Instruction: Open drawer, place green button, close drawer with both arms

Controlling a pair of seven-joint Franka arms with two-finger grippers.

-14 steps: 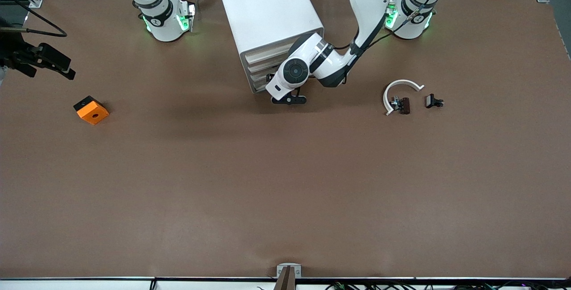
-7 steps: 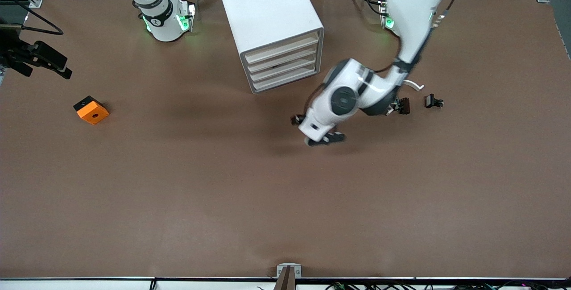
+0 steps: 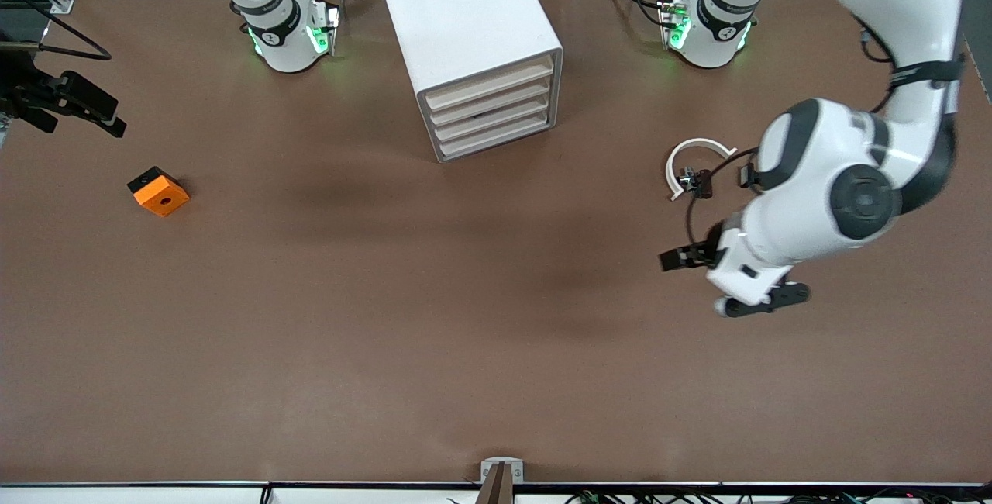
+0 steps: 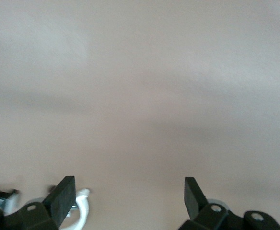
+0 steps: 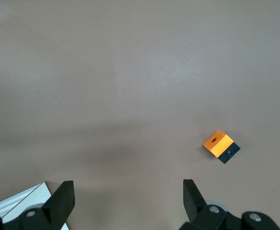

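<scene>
On the brown counter [image 3: 465, 318], the white cabinet [image 3: 469, 31] stands between the two arm bases, all four drawers pushed in; the drawer [image 3: 490, 105] for the task is shut, and the button is not visible. The left hand [image 4: 129, 197] hangs open and empty over bare counter near the white curved strip [image 3: 692, 158]. The right hand [image 5: 125, 197] waits, open, over the counter's edge near the orange cube [image 3: 158, 191].
</scene>
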